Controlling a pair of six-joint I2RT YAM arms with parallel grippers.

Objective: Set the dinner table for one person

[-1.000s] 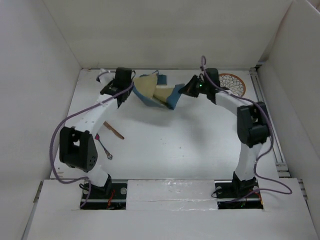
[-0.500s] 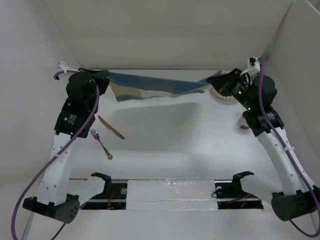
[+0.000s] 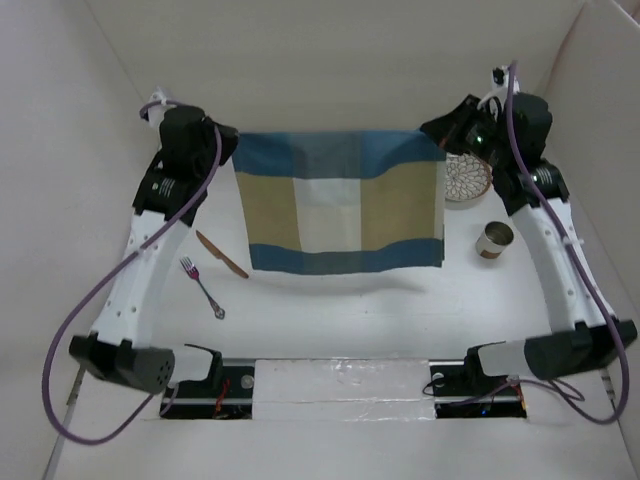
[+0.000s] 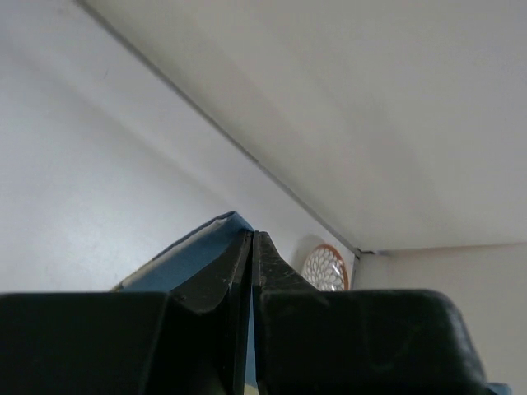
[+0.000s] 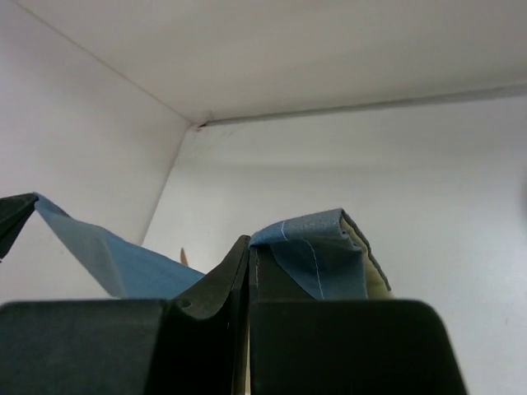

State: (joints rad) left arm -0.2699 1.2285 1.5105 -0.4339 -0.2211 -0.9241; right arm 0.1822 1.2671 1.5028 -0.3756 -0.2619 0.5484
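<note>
The two arms stretch a blue-and-beige checked placemat (image 3: 340,205) wide open between them, lifted off the surface so its shadow falls just below its near edge. The left gripper (image 3: 230,150) is clenched on the cloth's far left corner and the right gripper (image 3: 441,136) pinches the far right one. The dinner table (image 3: 350,310) lies beneath it all, white and flat, filling the walled enclosure. On it, left of the cloth, sit a fork (image 3: 202,287) and a brown knife (image 3: 222,254). To the right are a patterned round plate (image 3: 468,180) and a metal cup (image 3: 493,240).
</note>
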